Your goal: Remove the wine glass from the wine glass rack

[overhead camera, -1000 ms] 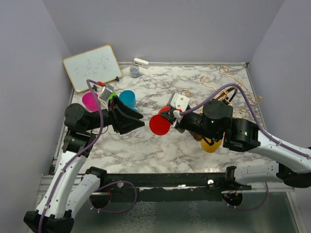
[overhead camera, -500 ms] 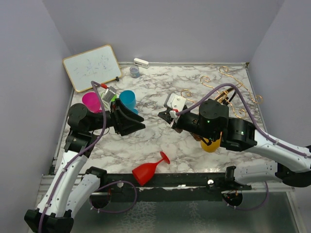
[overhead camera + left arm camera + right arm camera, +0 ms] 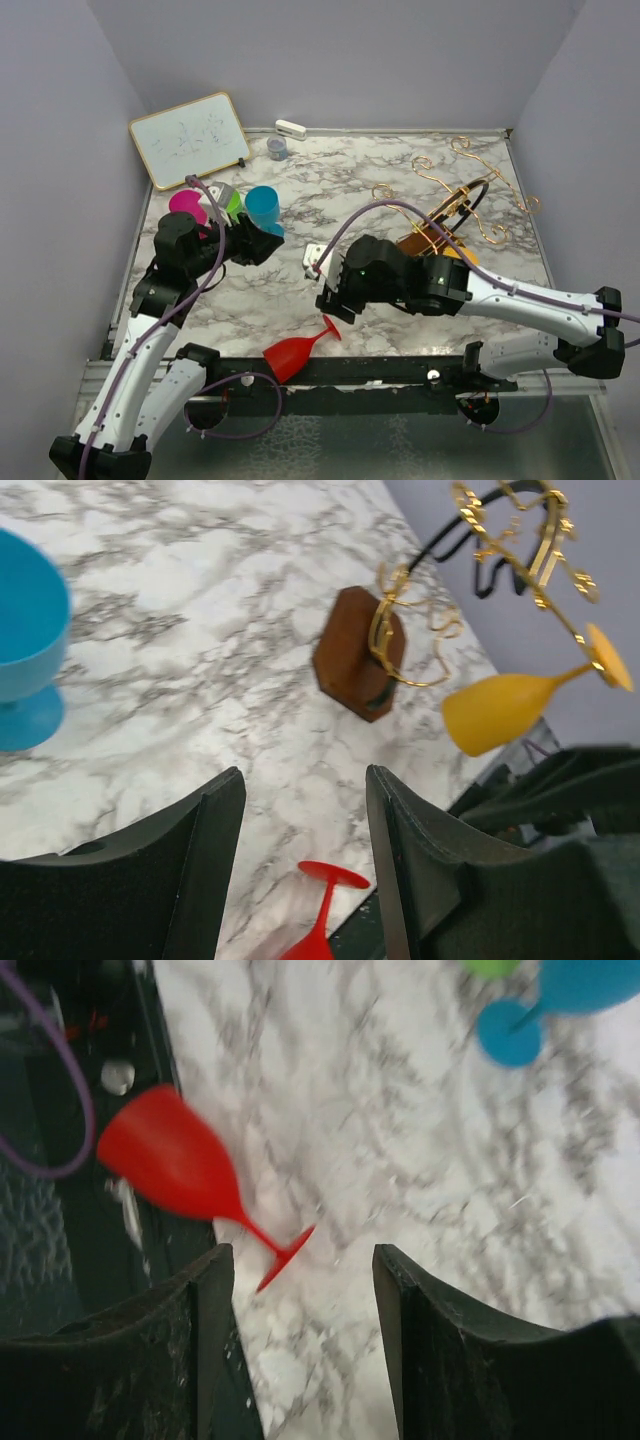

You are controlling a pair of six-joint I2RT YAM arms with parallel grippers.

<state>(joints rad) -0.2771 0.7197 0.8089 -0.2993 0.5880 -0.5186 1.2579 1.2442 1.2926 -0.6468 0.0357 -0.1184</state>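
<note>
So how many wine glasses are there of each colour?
red wine glass: 1
blue wine glass: 1
pink wine glass: 1
green wine glass: 1
yellow wine glass: 1
Total: 5

Motion-blurred in right wrist view: red wine glass (image 3: 175,1160). Same glass in left wrist view: bowl cut off by bottom edge. Cropped at left edge there: blue glass (image 3: 25,630). Partly hidden behind right arm from above: rack (image 3: 418,243) base. Too small to identify: white item (image 3: 291,128) by far wall.
</note>
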